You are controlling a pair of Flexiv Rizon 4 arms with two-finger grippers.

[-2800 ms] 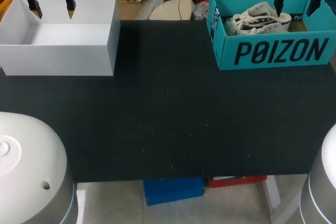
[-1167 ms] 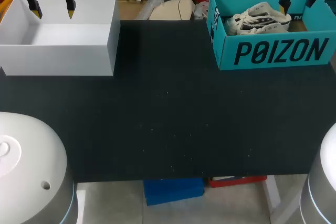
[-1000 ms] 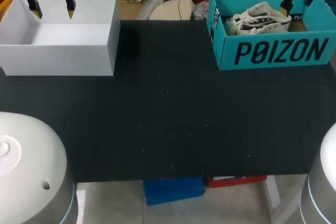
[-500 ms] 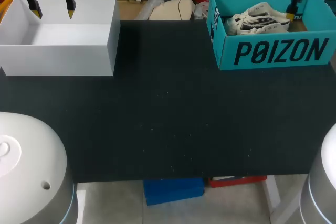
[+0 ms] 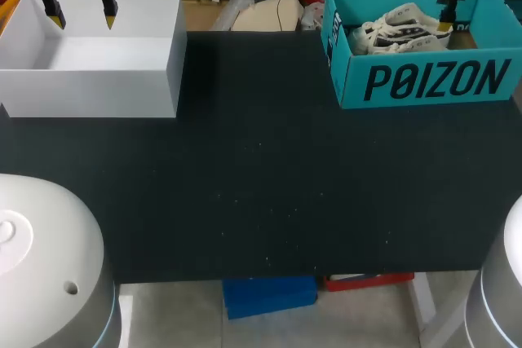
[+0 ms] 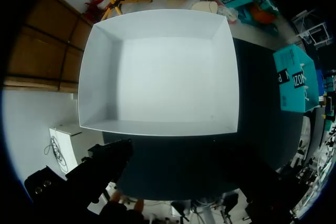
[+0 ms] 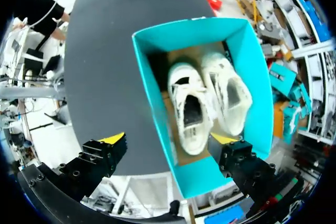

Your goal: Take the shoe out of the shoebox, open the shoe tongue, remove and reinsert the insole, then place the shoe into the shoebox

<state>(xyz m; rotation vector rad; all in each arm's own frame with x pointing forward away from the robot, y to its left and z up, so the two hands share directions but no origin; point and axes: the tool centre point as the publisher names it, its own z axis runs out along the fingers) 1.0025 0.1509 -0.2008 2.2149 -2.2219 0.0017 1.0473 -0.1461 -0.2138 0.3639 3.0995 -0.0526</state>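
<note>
A pair of white low-top canvas shoes (image 7: 191, 111) with dark stripes lay side by side inside the open teal cardboard shoebox (image 7: 152, 77), openings upward. In the right wrist view the inside of each shoe was dark, so the insole could not be made out. From the head view the shoes (image 5: 400, 28) were partly cut off by the shoebox's (image 5: 424, 79) printed front wall, and only their upper parts showed.

The right gripper (image 7: 168, 139) hung above 1 end of the shoebox, released, with its 2 yellow tips wide apart: 1 over the black surface outside the wall, the other over the box's interior. It gripped nothing. In the head view this gripper (image 5: 447, 2) was seen edge-on, so the gap between its fingers was hidden.

The shoebox stood at the far right of the black matte surface (image 5: 261, 185). Well apart, at the far left, stood an open white rectangular box (image 5: 90, 83). The left gripper (image 5: 81, 14) hung above it, released and holding nothing. In the left wrist view the white box (image 6: 100, 77) took up the middle of the scene and the yellow tips did not show.
</note>
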